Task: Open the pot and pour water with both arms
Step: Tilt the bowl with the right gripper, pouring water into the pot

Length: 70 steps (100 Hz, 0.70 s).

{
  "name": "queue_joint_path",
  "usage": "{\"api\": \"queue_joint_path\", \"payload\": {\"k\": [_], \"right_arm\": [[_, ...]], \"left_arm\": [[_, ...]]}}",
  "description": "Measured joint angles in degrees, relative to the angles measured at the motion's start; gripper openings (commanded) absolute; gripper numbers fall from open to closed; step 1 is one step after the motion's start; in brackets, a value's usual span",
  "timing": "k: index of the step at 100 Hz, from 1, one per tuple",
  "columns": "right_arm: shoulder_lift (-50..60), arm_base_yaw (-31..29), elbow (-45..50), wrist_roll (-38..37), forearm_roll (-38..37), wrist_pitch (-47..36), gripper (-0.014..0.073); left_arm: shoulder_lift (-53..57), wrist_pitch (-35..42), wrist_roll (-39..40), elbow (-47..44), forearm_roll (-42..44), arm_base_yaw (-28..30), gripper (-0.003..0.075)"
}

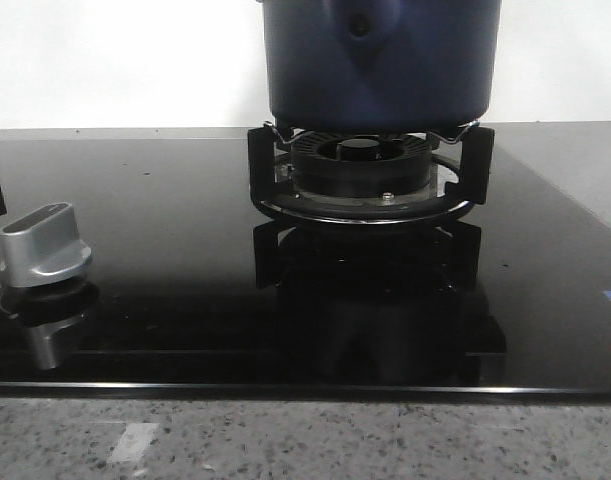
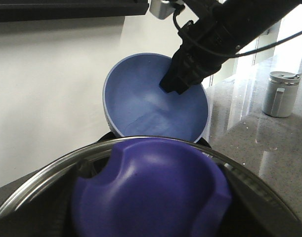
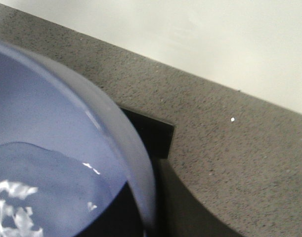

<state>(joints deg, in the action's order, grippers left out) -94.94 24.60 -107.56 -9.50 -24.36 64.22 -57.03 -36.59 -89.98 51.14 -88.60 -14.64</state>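
The dark navy pot [image 1: 380, 60] stands on the burner grate [image 1: 365, 175]; its top is cut off by the front view. No arm shows in the front view. In the left wrist view a glass lid [image 2: 37, 187] with a purple-blue knob [image 2: 151, 192] fills the space at my left gripper, whose fingers are hidden behind it. Beyond the lid, my right gripper [image 2: 173, 84] is shut on the rim of a tilted light-blue bowl [image 2: 151, 106]. The right wrist view shows that bowl [image 3: 57, 113] close up with water [image 3: 37, 187] in it.
A black glass hob [image 1: 185, 300] carries a silver control knob [image 1: 45, 245] at its left. The speckled grey counter [image 3: 225, 163] surrounds the hob, with a white wall behind it. A grey lidded mug [image 2: 280, 94] stands on the counter further off.
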Motion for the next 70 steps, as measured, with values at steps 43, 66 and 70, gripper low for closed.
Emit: {"api": "queue_joint_path", "payload": {"k": [43, 66, 70], "right_arm": [[-0.09, 4.11, 2.69, -2.97, -15.36, -3.71, -0.0046], [-0.09, 5.29, 2.78, -3.22, -20.33, -4.72, -0.0046], [-0.09, 5.29, 2.78, -3.22, -20.89, -4.85, -0.0046]], "left_arm": [[0.0, 0.42, 0.0, 0.0, -0.1, 0.0, 0.0337], [0.0, 0.55, 0.0, 0.0, -0.33, 0.0, 0.0337], [0.0, 0.59, 0.0, 0.0, -0.33, 0.0, 0.0337]]}}
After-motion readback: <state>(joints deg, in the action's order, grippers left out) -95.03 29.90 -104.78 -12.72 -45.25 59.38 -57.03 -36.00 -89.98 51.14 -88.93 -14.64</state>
